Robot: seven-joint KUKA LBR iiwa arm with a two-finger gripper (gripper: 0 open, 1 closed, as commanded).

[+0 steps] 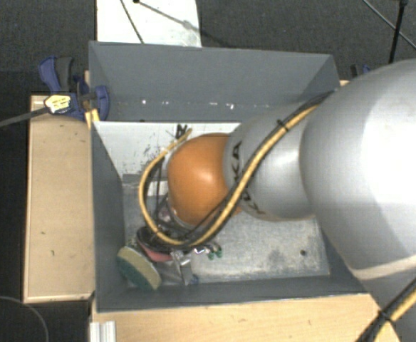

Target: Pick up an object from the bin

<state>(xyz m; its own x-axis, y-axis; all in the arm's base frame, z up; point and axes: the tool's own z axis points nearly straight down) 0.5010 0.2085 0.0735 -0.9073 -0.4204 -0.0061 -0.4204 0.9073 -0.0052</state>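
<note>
The arm (350, 177) reaches in from the right and bends down into the grey metal bin (108, 212), its broad silver links covering the bin's right part. A rounded orange cover (197, 177) sits at the wrist. A yellow cable (147, 184) loops out from it toward the bin's left wall, curls under the cover and runs up along the arm.

Under the cover the tool (178, 254) sits low in the near left corner of the bin, close to the floor. The cover and the cable hide most of it, leaving some dark parts and a bit of bright metal in sight. Whether it is open, closed or gripping anything cannot be told.

The things nearest to it lie in that same corner. A flat round disc (138, 268), dull green on its face with a pale rim, lies tilted where the left wall meets the near wall, just beside the tool on its left. A reddish thing (151, 246) sits between the disc and the tool, partly under the cable loop, and its shape cannot be made out. Some small green bits (214, 251) lie on the floor just to the right of the tool. Past them the speckled grey floor stretches toward the arm
</note>
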